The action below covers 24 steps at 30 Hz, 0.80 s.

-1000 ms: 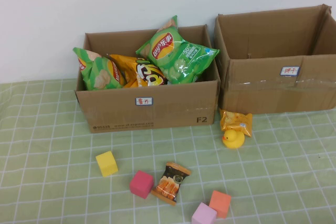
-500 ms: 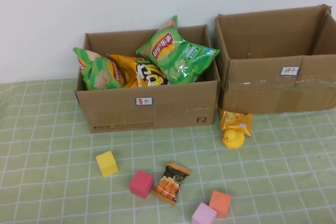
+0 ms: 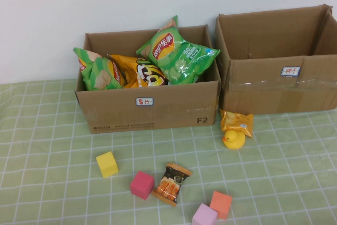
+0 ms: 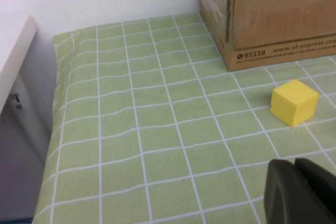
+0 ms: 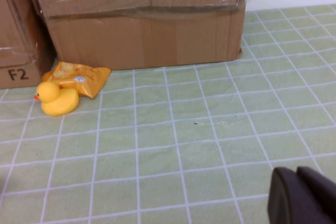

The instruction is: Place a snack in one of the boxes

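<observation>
A small dark and orange snack packet (image 3: 171,183) lies on the green checked cloth near the front. A small orange snack bag (image 3: 236,122) lies by the right box, also in the right wrist view (image 5: 75,77). The left box (image 3: 150,111) holds several chip bags (image 3: 176,54). The right box (image 3: 279,85) looks empty. My left gripper (image 4: 295,167) is shut and empty, low over the cloth near the yellow block. My right gripper (image 5: 296,174) is shut and empty over the cloth, in front of the right box (image 5: 142,30). Neither gripper shows in the high view.
A yellow rubber duck (image 3: 234,139) sits beside the orange bag, also in the right wrist view (image 5: 55,98). Foam blocks lie at the front: yellow (image 3: 107,164), red (image 3: 141,184), orange (image 3: 220,204), purple (image 3: 204,215). The yellow block (image 4: 294,102) shows in the left wrist view. The table's left edge drops off (image 4: 44,145).
</observation>
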Tool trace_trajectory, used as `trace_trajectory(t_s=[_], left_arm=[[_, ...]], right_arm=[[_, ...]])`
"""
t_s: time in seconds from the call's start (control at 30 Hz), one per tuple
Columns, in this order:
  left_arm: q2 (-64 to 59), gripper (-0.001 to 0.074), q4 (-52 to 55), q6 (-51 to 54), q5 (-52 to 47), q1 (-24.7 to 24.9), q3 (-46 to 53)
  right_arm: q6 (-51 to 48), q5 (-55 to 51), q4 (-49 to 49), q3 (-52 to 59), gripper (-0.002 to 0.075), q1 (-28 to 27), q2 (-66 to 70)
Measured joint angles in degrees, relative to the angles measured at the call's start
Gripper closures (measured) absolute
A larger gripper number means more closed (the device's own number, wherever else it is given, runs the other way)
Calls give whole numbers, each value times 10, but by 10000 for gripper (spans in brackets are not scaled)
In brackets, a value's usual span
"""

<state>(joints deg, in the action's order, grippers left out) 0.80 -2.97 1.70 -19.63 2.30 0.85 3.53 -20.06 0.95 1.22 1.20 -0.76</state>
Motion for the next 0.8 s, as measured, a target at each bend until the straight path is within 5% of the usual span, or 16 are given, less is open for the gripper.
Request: trace_trajectory(t_s=[0.8], left_arm=[[0,737,0,9,0,0,-1]], right_arm=[[0,0,0,0,728,0,0]])
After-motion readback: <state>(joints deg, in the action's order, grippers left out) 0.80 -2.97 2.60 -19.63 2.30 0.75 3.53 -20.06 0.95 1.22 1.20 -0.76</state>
